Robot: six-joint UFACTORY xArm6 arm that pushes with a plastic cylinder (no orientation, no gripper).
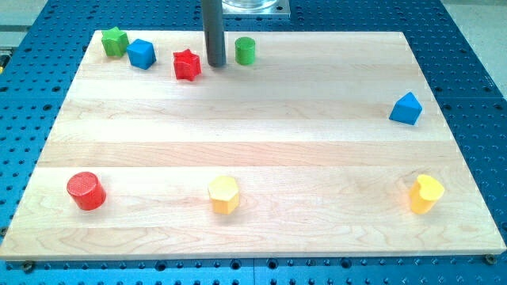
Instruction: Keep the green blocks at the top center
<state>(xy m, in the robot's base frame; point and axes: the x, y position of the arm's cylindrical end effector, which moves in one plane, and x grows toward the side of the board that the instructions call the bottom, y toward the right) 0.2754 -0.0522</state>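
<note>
Eight blocks lie on the wooden board: two green, two blue, two red and two yellow. My tip grasps nothing; it is a bare rod end with no jaws, resting on the board near the view's top edge, a little left of centre. The rod rises straight up, vertical, out of the view's top. The green cylinder stands upright just to the tip's right, near it but apart, its round face up, so it shows no long axis along the board. The green star sits well to the tip's left, by the board's top left corner; which way its arms point I cannot tell. Between that star and the tip come a blue block, touching or nearly touching the star, and a red star just left of the tip. A blue wedge lies far to the tip's right. Well below the tip, along the view's bottom, are a red cylinder to the left, a yellow hexagon almost straight below, and a yellow block far right.
</note>
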